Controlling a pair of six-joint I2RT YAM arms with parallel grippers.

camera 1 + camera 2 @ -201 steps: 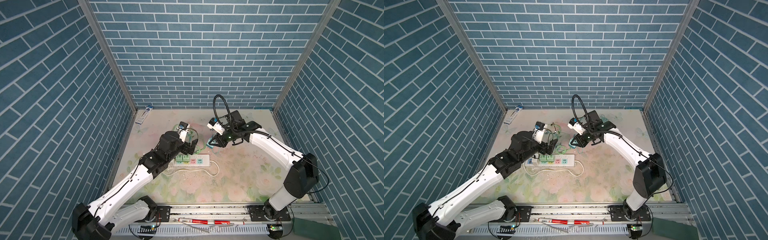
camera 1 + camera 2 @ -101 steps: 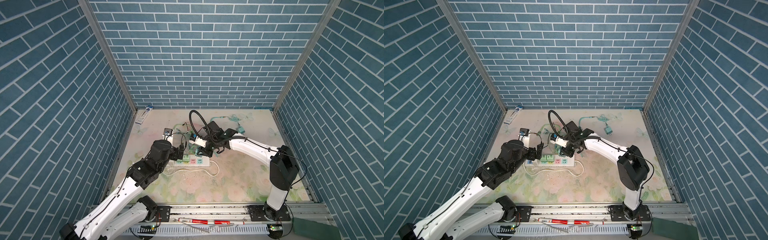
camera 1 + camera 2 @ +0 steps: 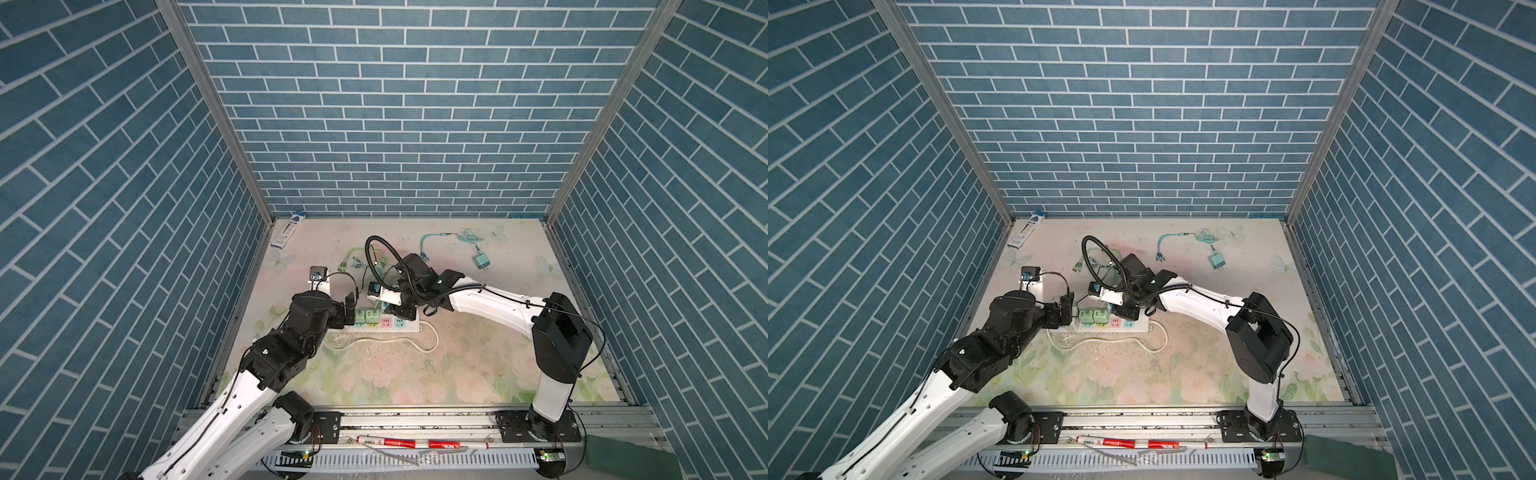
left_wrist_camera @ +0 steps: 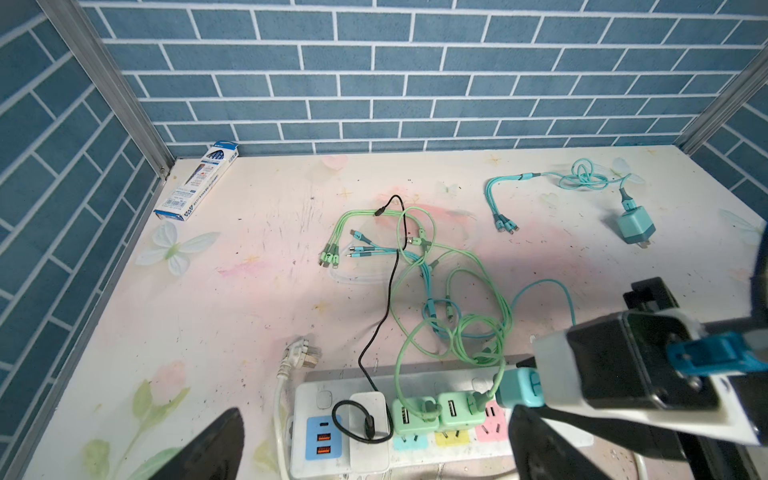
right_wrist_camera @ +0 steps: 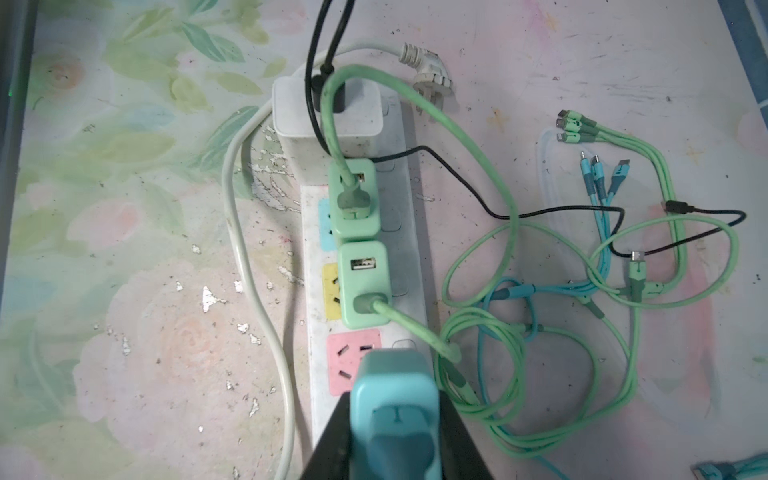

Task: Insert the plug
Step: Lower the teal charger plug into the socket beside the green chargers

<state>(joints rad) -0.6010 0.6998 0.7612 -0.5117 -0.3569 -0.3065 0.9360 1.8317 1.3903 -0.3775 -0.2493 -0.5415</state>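
Teal plastic charger plug [image 5: 394,409], clamped in right gripper [image 5: 395,432], sits directly over pink power-strip socket [image 5: 347,360]; left gripper [image 4: 374,442] spread wide.

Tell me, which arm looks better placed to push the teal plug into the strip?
The right. The right gripper is shut on the teal plug, poised just over the pink socket of the power strip. The left gripper is open and holds nothing, by the strip's occupied end.
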